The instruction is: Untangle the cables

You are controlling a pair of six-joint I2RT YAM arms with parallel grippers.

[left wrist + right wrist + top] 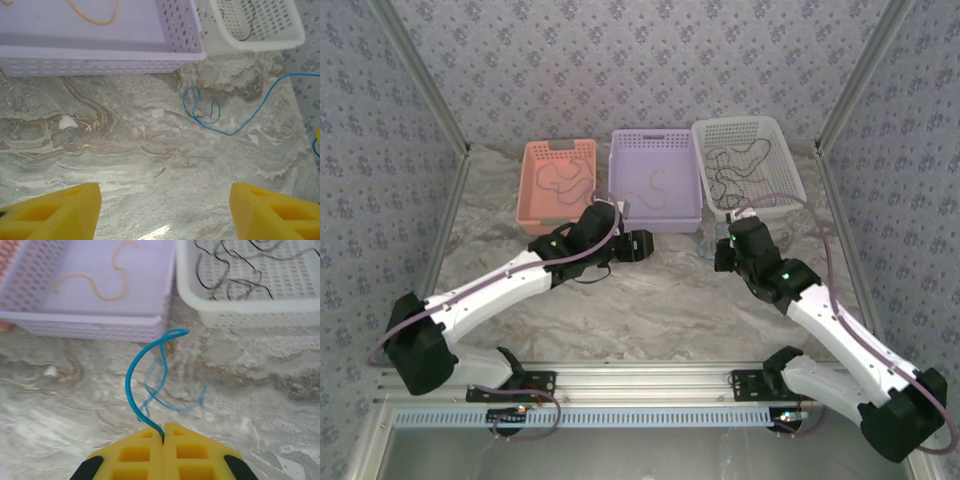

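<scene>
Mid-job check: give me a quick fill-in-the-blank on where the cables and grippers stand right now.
1. The right gripper is shut on a loose cable coloured ____.
2. The left gripper has its jaws ____.
3. The tan cable lies in the ____ basket.
4. The white basket holds a thin cable coloured ____.
Missing words: blue; open; purple; black.

The left arm (490,290) and right arm (840,330) are white with black joints, bases at seven and five o'clock, purple-grey cables (790,196), yellow cut-out fingers (85,205).
</scene>
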